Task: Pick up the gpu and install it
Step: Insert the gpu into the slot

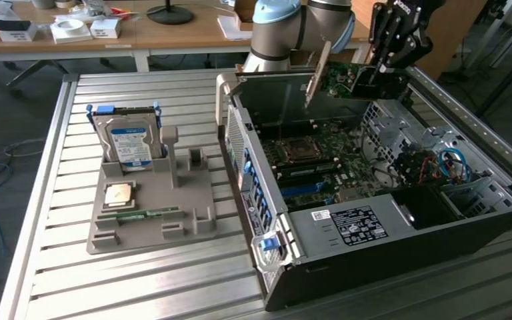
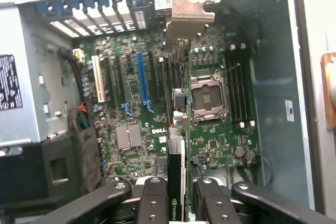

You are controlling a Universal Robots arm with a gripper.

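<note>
wrist view: gripper (image 2: pixel 179 199) clamped on gpu (image 2: pixel 176 171); we read its long axis parallel to blue slot (image 2: pixel 143 80), offset sideways.

A silver slatted aluminium table (image 1: pixel 51 267) is seen bearing two things; a grey moulded plastic parts holder (image 1: pixel 149 197) is set on the slats toward the exterior view's left; a black open-sided metal computer case (image 1: pixel 399 253) is laid just beside it, toward the exterior view's right
</note>
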